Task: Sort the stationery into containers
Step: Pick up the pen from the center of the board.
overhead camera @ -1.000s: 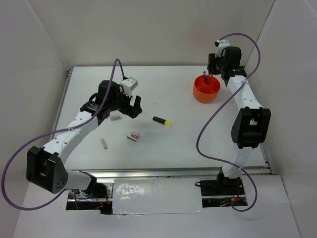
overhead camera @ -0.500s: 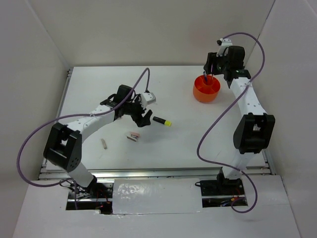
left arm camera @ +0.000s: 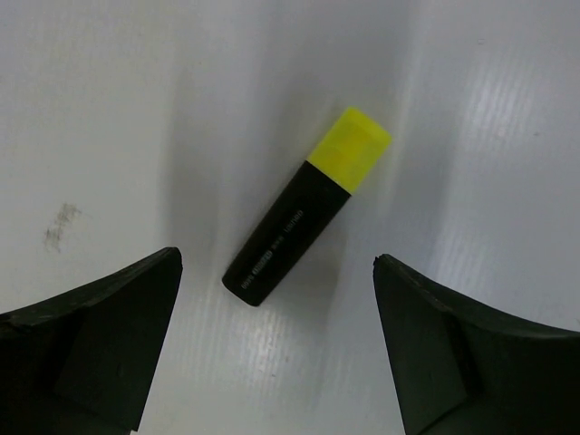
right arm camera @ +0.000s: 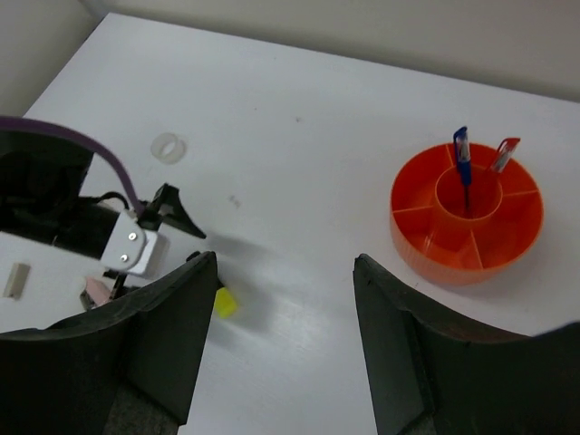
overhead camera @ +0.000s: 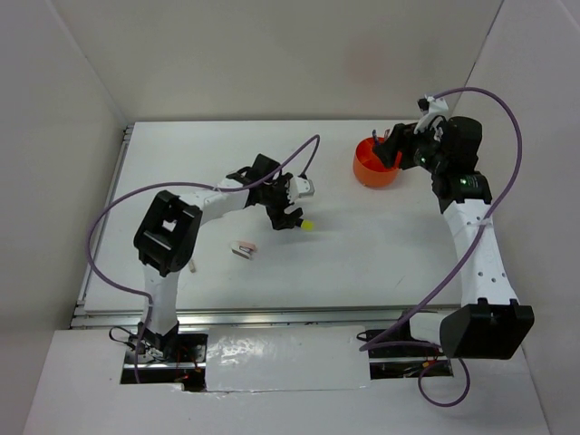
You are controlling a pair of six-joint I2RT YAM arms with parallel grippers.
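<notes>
A black marker with a yellow cap (left arm camera: 299, 217) lies flat on the white table. My left gripper (left arm camera: 276, 263) hovers over it, open, with the marker's black end between the fingertips and touching neither. From above, the left gripper (overhead camera: 288, 216) covers the marker, and only the yellow cap (overhead camera: 308, 225) shows. The orange tub (right arm camera: 426, 258) holds a blue pen (right arm camera: 463, 159) and a red pen (right arm camera: 503, 154) upright in its middle cup. My right gripper (right arm camera: 285, 263) is open and empty, just right of the tub (overhead camera: 367, 172).
A pink-and-white eraser (overhead camera: 243, 248) lies left of the marker. In the right wrist view a white ring (right arm camera: 166, 146) sits farther back and a beige block (right arm camera: 15, 279) lies at the left edge. White walls close in the table on three sides.
My left arm has swung right from the table's left side to over the marker. My right gripper has risen and its jaws have spread wider.
</notes>
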